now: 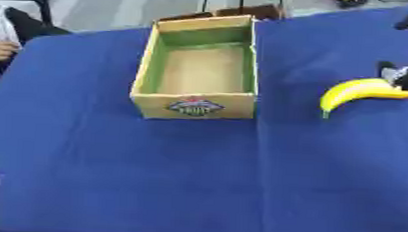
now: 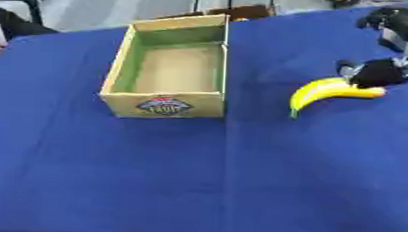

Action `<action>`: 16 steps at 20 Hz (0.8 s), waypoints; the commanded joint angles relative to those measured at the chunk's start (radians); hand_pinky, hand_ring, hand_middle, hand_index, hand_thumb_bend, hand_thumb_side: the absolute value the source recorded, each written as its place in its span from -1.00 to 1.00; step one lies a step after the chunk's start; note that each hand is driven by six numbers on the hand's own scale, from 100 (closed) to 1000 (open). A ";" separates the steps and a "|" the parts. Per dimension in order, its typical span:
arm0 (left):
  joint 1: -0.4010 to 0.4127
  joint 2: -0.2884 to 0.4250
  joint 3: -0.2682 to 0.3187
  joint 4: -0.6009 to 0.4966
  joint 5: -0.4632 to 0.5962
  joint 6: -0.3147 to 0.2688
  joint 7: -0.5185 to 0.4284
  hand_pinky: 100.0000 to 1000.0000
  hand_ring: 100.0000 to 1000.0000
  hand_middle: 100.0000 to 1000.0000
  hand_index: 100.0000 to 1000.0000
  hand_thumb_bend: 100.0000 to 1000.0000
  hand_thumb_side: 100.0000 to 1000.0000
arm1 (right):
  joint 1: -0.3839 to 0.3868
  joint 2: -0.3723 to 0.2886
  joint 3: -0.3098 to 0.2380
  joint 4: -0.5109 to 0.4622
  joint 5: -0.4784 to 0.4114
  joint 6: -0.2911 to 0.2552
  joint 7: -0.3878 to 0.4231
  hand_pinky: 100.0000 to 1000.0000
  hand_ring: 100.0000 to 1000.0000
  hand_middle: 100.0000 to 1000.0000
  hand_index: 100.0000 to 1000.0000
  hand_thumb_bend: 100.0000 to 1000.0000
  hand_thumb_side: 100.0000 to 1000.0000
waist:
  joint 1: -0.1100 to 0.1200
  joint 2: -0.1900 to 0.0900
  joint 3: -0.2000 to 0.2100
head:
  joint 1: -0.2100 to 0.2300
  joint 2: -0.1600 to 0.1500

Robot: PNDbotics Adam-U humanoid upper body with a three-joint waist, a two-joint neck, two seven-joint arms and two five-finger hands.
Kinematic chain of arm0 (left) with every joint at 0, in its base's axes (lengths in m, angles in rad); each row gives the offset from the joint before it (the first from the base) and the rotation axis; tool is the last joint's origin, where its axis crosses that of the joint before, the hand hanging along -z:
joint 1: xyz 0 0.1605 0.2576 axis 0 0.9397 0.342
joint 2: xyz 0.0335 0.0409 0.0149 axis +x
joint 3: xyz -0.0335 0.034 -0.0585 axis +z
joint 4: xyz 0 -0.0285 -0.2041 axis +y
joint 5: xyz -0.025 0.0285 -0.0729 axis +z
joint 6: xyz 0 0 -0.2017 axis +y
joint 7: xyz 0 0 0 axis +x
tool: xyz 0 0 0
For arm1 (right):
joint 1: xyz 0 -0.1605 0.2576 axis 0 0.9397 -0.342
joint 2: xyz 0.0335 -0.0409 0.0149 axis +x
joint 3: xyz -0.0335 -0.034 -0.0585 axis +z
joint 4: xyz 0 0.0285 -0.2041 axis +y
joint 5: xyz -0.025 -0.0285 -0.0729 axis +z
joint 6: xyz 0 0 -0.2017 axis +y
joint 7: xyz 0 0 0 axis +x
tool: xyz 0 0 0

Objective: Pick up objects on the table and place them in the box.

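Near edge: bare blue tablecloth (image 1: 151,185), a crease running down it below the box's right corner.

Mid-table, left of centre: the open cardboard box (image 2: 164,103), long axis pointing away from me. Inner walls green, floor plain tan. Nothing in it. The near outer wall carries a diamond-shaped printed label (image 2: 164,106) in red and dark colours; there is lettering on it, but I cannot read it.

To the right of the box, well apart from it: the banana (image 2: 327,92), lying on the cloth. Bright yellow, curved, with a greenish tip at the end nearest me.

At the banana's far end: my right hand (image 2: 378,73), black, coming in from the upper right. Its fingers are open above the cloth, not grasping the fruit. The banana is outside the box.

Part of my left hand shows at the lower left edge of the left eye's view.
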 commanded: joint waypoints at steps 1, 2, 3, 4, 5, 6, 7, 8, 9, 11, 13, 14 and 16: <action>-0.013 0.013 -0.002 -0.020 -0.003 0.002 -0.002 -0.41 0.30 0.36 0.46 -1.00 0.74 | -0.015 -0.026 -0.004 -0.004 -0.012 0.006 0.000 0.54 0.90 1.00 1.00 -0.72 0.08 | -0.010 -0.012 0.000 | 0.007 0.011; -0.014 0.013 -0.002 -0.020 -0.002 0.002 -0.002 -0.41 0.30 0.36 0.46 -1.00 0.74 | -0.014 -0.026 -0.004 -0.004 -0.014 0.007 0.000 0.54 0.90 1.00 1.00 -0.73 0.07 | -0.012 -0.012 0.000 | 0.006 0.011; -0.015 0.014 -0.002 -0.020 -0.002 0.002 -0.002 -0.40 0.30 0.36 0.46 -1.00 0.74 | -0.014 -0.026 -0.004 -0.003 -0.015 0.007 0.000 0.54 0.90 1.00 1.00 -0.73 0.07 | -0.013 -0.011 0.001 | 0.004 0.011; -0.016 0.014 -0.002 -0.020 -0.002 0.002 -0.002 -0.40 0.30 0.36 0.46 -1.00 0.74 | -0.013 -0.027 -0.004 -0.002 -0.017 0.008 0.000 0.54 0.90 1.00 1.00 -0.73 0.07 | -0.014 -0.011 0.002 | 0.001 0.011; -0.017 0.014 -0.001 -0.020 -0.001 0.002 -0.002 -0.40 0.30 0.36 0.46 -1.00 0.74 | -0.013 -0.027 -0.004 -0.002 -0.018 0.009 0.000 0.54 0.90 1.00 1.00 -0.73 0.07 | -0.015 -0.011 0.003 | -0.003 0.011; -0.018 0.014 -0.001 -0.020 -0.001 0.002 -0.002 -0.40 0.30 0.36 0.46 -1.00 0.74 | -0.012 -0.028 -0.004 -0.001 -0.019 0.010 0.000 0.54 0.90 1.00 1.00 -0.73 0.07 | -0.016 -0.011 0.004 | -0.008 0.011; -0.019 0.014 -0.001 -0.020 -0.001 0.002 -0.002 -0.40 0.30 0.36 0.46 -1.00 0.74 | -0.012 -0.028 -0.004 -0.001 -0.021 0.011 0.000 0.54 0.90 1.00 1.00 -0.72 0.06 | -0.016 -0.010 0.005 | -0.014 0.010; -0.020 0.014 -0.001 -0.020 -0.001 0.002 -0.001 -0.40 0.30 0.36 0.46 -1.00 0.74 | -0.012 -0.027 -0.004 -0.001 -0.022 0.012 0.000 0.54 0.90 1.00 1.00 -0.72 0.06 | -0.017 -0.010 0.005 | -0.020 0.010; -0.022 0.014 -0.001 -0.020 0.000 0.002 -0.001 -0.40 0.30 0.36 0.46 -1.00 0.74 | -0.012 -0.027 -0.004 0.000 -0.024 0.013 0.000 0.54 0.90 1.00 1.00 -0.72 0.06 | -0.019 -0.009 0.005 | -0.031 0.007; -0.025 0.013 -0.001 -0.020 0.000 0.003 -0.001 -0.40 0.30 0.37 0.46 -1.00 0.75 | -0.012 -0.028 -0.004 0.000 -0.029 0.015 0.000 0.54 0.91 1.00 1.00 -0.71 0.05 | -0.021 -0.007 0.004 | -0.055 0.001; -0.027 0.013 0.000 -0.020 0.000 0.004 0.000 -0.40 0.30 0.37 0.46 -1.00 0.74 | -0.012 -0.028 -0.004 -0.002 -0.036 0.015 0.000 0.54 0.91 0.99 1.00 -0.68 0.04 | -0.023 -0.005 0.003 | -0.078 -0.006; -0.028 0.013 0.000 -0.020 0.000 0.004 0.000 -0.40 0.30 0.37 0.46 -1.00 0.74 | -0.012 -0.029 -0.004 -0.004 -0.040 0.015 0.000 0.54 0.91 1.00 1.00 -0.67 0.04 | -0.024 -0.005 0.003 | -0.085 -0.008; -0.030 0.014 0.000 -0.020 0.000 0.004 0.000 -0.40 0.30 0.37 0.46 -1.00 0.75 | -0.012 -0.029 -0.005 -0.008 -0.047 0.015 0.000 0.54 0.92 1.00 1.00 -0.65 0.04 | -0.025 -0.005 0.003 | -0.096 -0.012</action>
